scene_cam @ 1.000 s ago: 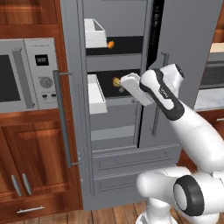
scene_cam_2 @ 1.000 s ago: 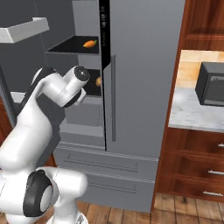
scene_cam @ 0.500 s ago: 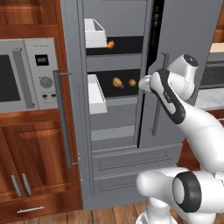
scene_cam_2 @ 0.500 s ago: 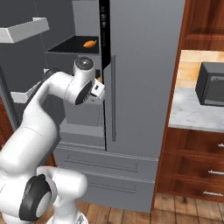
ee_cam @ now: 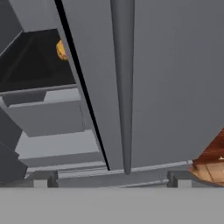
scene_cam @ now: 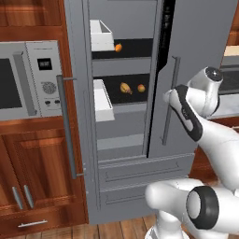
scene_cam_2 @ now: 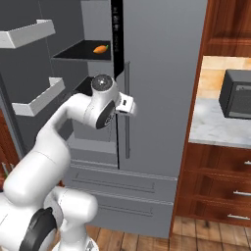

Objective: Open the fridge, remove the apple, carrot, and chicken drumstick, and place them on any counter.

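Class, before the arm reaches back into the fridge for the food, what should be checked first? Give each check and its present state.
1. Left door of the fridge swung open: ok.
2. Carrot in sight on the upper shelf: ok.
3. Chicken drumstick and apple in sight on the shelf below, lying apart: ok.
4. Gripper lined up with the opening: not ok; the hand view faces the shut right door and its bar handle.
5. Gripper open and empty: ok.
6. Counter has bare marble for setting down: ok.
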